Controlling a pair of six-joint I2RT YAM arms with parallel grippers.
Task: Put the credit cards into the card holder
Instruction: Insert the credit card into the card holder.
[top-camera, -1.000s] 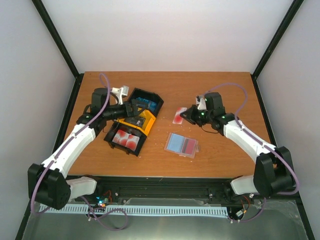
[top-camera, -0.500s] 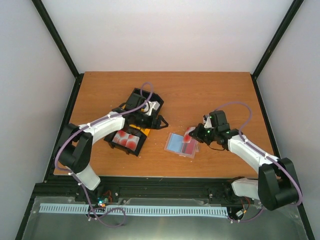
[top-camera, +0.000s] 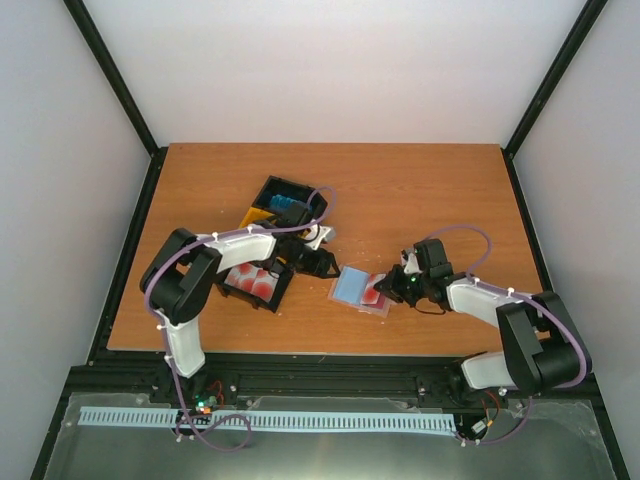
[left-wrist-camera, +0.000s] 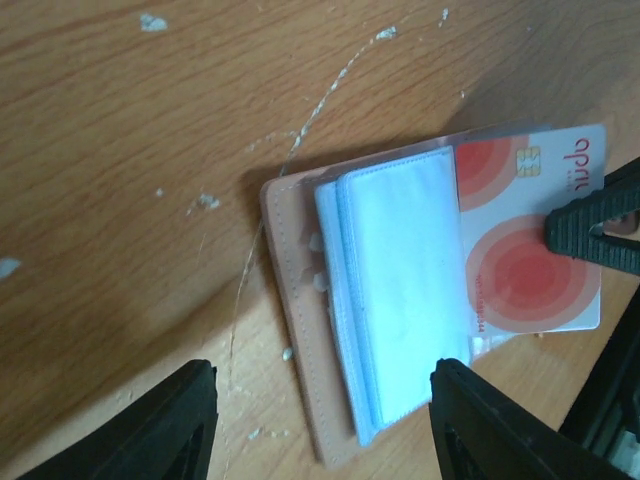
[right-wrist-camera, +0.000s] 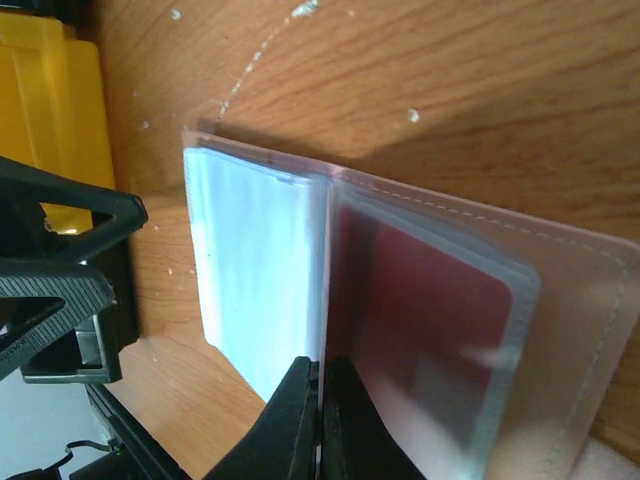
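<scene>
The card holder (top-camera: 349, 285) lies open on the table, tan-pink cover (left-wrist-camera: 290, 330) underneath and clear sleeves showing light blue (left-wrist-camera: 400, 300) on top. My right gripper (top-camera: 393, 288) is shut on a red credit card (left-wrist-camera: 530, 250), white with red circles. It holds the card over the holder's right half, the card's edge at the fold (right-wrist-camera: 327, 250). A darker red card (right-wrist-camera: 430, 320) sits in a sleeve there. My left gripper (left-wrist-camera: 325, 425) is open, its fingers astride the holder's near end without touching it.
A three-bin tray stands left of the holder: a black bin with blue cards (top-camera: 285, 200), a yellow middle bin (right-wrist-camera: 50, 100), and a black bin with red cards (top-camera: 250, 282). The left arm reaches across this tray.
My left gripper swung from the tray to the holder's left end, its jaws narrowing. The right gripper carried the red card forward and down onto the open holder.
</scene>
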